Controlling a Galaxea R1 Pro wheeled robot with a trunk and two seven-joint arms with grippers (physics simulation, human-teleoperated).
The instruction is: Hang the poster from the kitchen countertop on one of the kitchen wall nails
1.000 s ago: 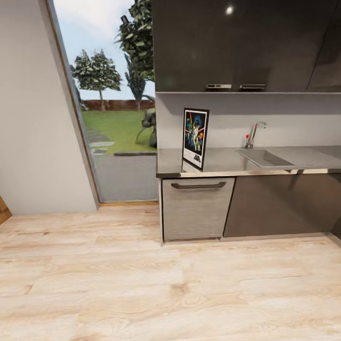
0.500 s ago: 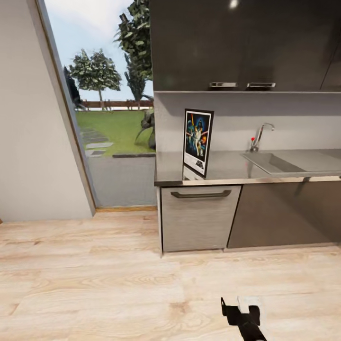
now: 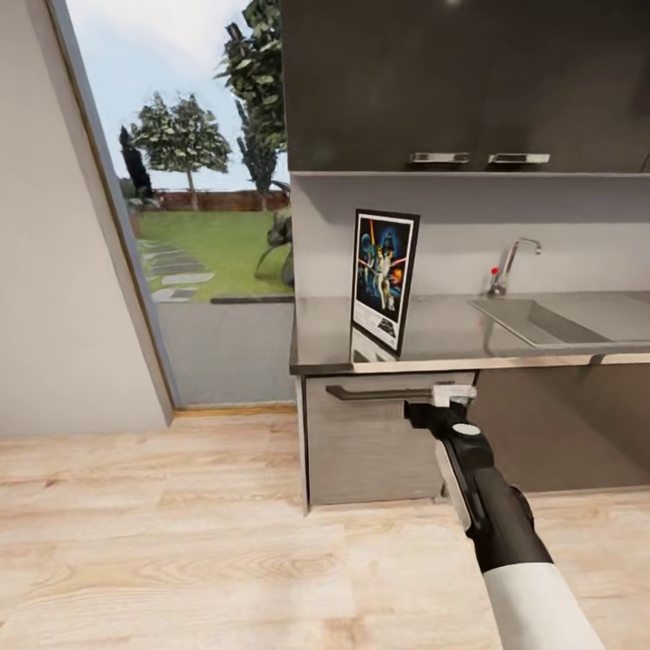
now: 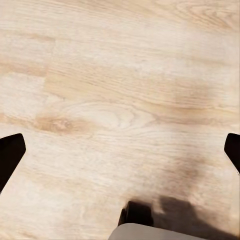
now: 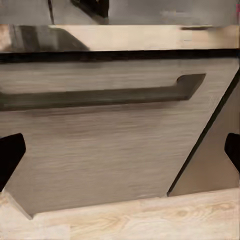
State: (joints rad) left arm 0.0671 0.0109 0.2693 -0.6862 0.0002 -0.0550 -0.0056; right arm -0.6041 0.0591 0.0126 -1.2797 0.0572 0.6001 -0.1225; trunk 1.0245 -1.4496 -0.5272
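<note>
The black-framed Star Wars poster stands upright near the left end of the grey kitchen countertop, left of the sink and chrome tap. My right gripper is raised in front of the drawer handle, below the counter edge and under the poster, touching nothing. In the right wrist view the right gripper is open, facing the drawer front. My left gripper is open over the wooden floor, holding nothing. The wall nails are out of view.
Dark upper cabinets hang over the counter. A large window onto a garden sits left of the counter, with a pale wall beyond it. Grey cabinet fronts run to the right.
My right arm has risen from the bottom edge of the head view to the drawer handle. The whole view has shifted as the robot drew closer to the counter.
</note>
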